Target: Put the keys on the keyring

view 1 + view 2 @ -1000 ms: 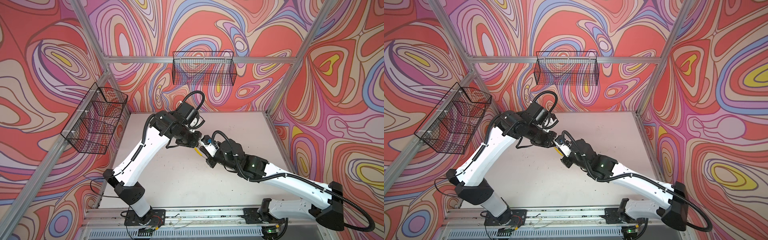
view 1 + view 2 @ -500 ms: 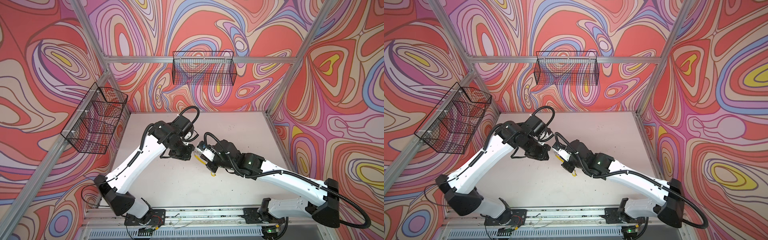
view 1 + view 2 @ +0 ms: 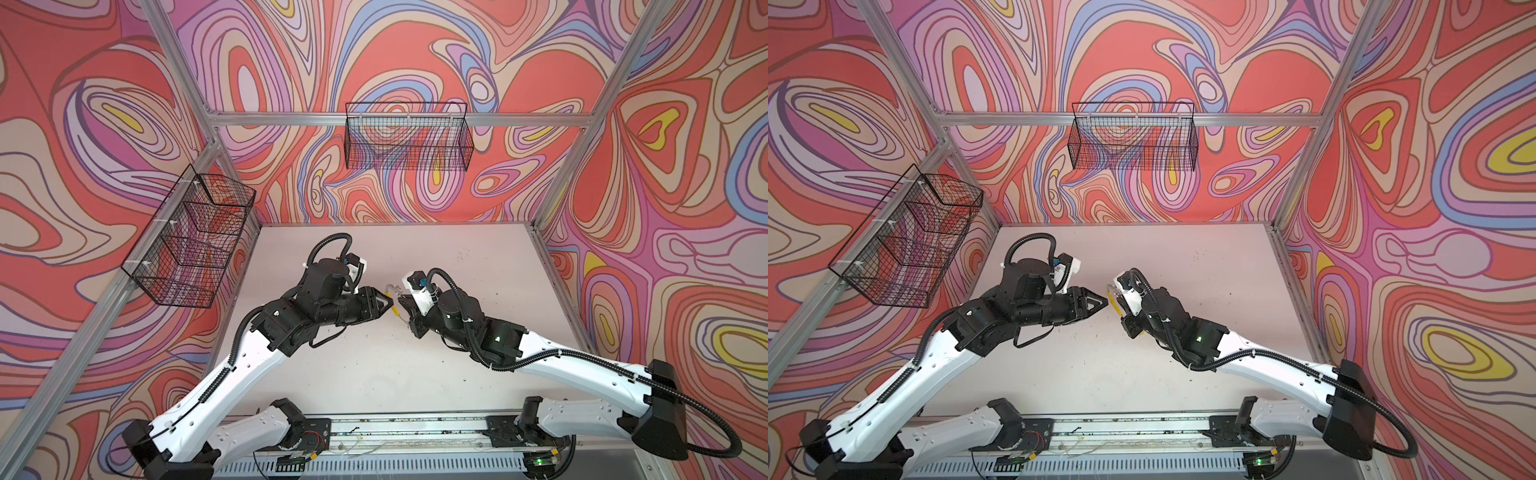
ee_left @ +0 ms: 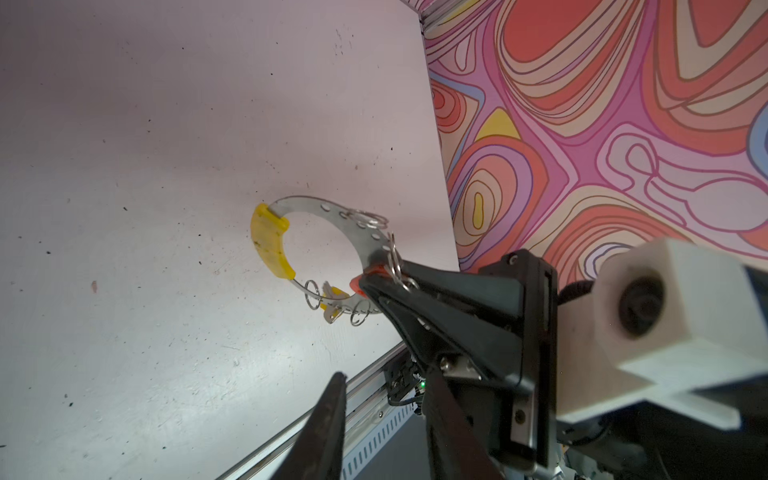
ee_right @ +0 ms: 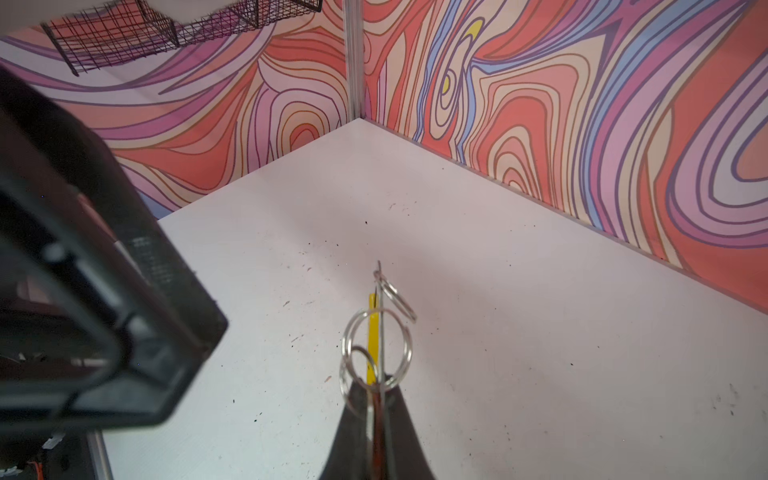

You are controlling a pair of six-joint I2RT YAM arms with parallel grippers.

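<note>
**Right gripper pinches keyring; left gripper empty beside it**

Top views: your left gripper (image 3: 388, 306) and right gripper (image 3: 402, 308) point at each other over the middle of the table (image 3: 457, 257). The keyring (image 3: 392, 289) sits between them, in the right one's grip, with your left tips just beside it (image 3: 1102, 300).

Left wrist: your left fingers (image 4: 328, 428) stand apart with nothing between them. Your right gripper (image 4: 374, 286) is pressed together on the keyring's grey rim, across from the yellow arc (image 4: 269, 245). The red tag (image 4: 360, 283) sits right at that pinch. The yellow-tag key (image 4: 332, 300) lies against the rim among split rings (image 4: 370, 219); can't tell if it's threaded.

Right wrist: keyring (image 5: 379, 332) shows edge-on, sticking out of your closed right tips (image 5: 376, 399), with split rings looped around it. The left gripper is a black blur nearby.
</note>
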